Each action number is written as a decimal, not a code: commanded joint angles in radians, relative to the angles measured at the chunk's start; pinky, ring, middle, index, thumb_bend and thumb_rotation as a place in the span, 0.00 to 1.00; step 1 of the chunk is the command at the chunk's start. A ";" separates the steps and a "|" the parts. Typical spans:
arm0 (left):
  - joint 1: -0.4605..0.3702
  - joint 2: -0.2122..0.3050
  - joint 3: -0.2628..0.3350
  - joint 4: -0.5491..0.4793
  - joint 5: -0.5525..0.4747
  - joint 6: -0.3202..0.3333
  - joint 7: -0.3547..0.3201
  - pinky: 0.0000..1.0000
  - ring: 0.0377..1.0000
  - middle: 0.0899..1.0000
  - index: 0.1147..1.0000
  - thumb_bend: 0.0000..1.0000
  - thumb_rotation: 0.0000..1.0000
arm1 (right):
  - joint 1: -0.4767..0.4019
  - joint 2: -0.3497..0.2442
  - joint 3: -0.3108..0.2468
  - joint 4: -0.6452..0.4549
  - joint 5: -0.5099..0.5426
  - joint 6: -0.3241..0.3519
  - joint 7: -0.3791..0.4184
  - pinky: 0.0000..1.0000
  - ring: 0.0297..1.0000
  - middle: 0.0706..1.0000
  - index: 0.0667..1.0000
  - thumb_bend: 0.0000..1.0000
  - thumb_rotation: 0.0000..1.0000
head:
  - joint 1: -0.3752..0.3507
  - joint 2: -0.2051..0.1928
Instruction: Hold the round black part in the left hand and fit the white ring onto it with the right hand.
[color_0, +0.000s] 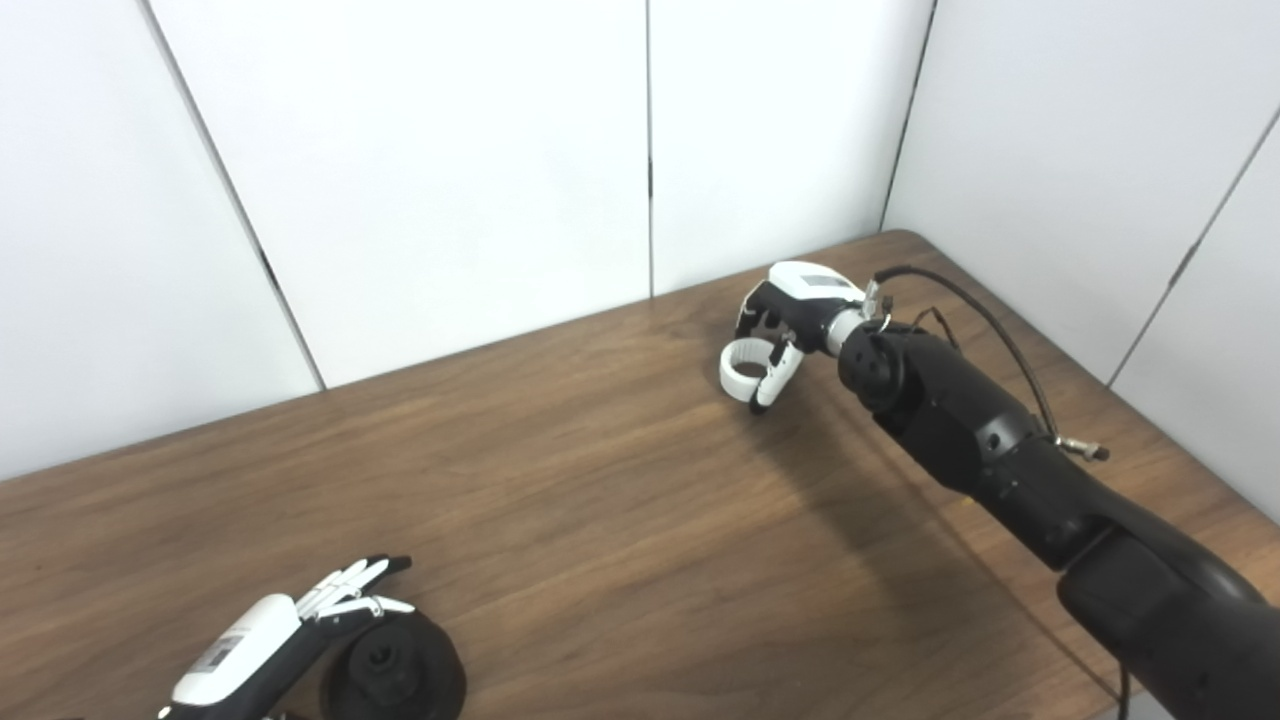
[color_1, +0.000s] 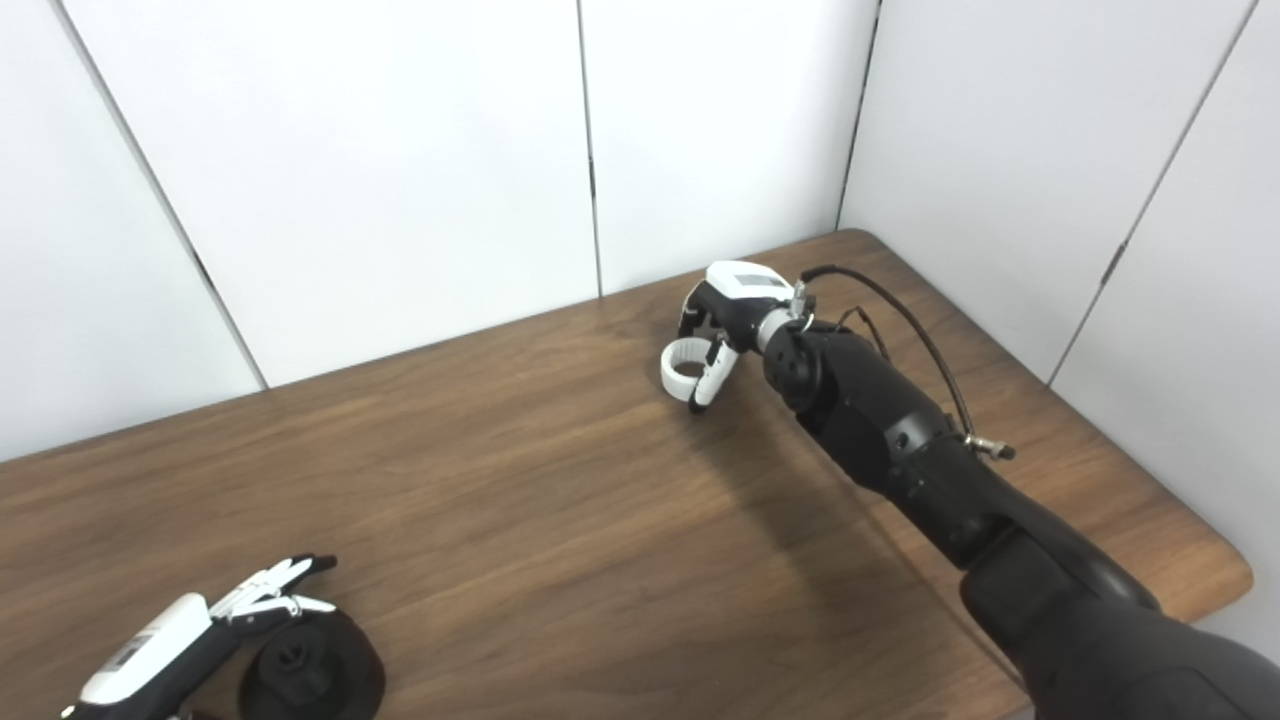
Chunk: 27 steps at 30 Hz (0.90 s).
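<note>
The round black part (color_0: 395, 670) lies flat on the wooden table (color_0: 600, 520) at the near left, its hub facing up. My left hand (color_0: 255, 640) rests against its left side with the fingers stretched out straight over the rim, not curled around it. Across the table, near the back wall, my right hand (color_0: 790, 320) points down. Its fingers and thumb pinch the white ring (color_0: 740, 366), which hangs at the fingertips just above the wood. The ring's opening faces up and toward me.
White wall panels (color_0: 450, 180) close off the back and right sides. The table's rounded far right corner (color_1: 860, 240) lies just behind the right hand. A black cable (color_0: 985, 320) loops off the right forearm.
</note>
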 joint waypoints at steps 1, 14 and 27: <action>0.002 0.016 0.001 -0.005 0.024 0.012 -0.027 1.00 1.00 0.98 0.42 0.52 0.07 | -0.011 -0.025 -0.008 -0.006 -0.018 -0.012 -0.024 0.70 0.75 0.73 0.44 0.52 0.13 | 0.000 0.001; -0.006 0.006 -0.006 0.014 0.027 0.010 -0.019 1.00 1.00 0.98 0.42 0.52 0.07 | -0.006 -0.028 -0.024 -0.034 -0.005 -0.037 -0.033 0.72 0.77 0.73 0.45 0.52 0.13 | 0.007 0.001; -0.007 -0.022 -0.003 0.016 0.051 0.012 -0.011 1.00 1.00 0.98 0.42 0.52 0.07 | -0.002 -0.047 -0.039 -0.215 0.011 -0.042 0.065 0.69 0.79 0.77 0.45 0.52 0.13 | 0.098 0.019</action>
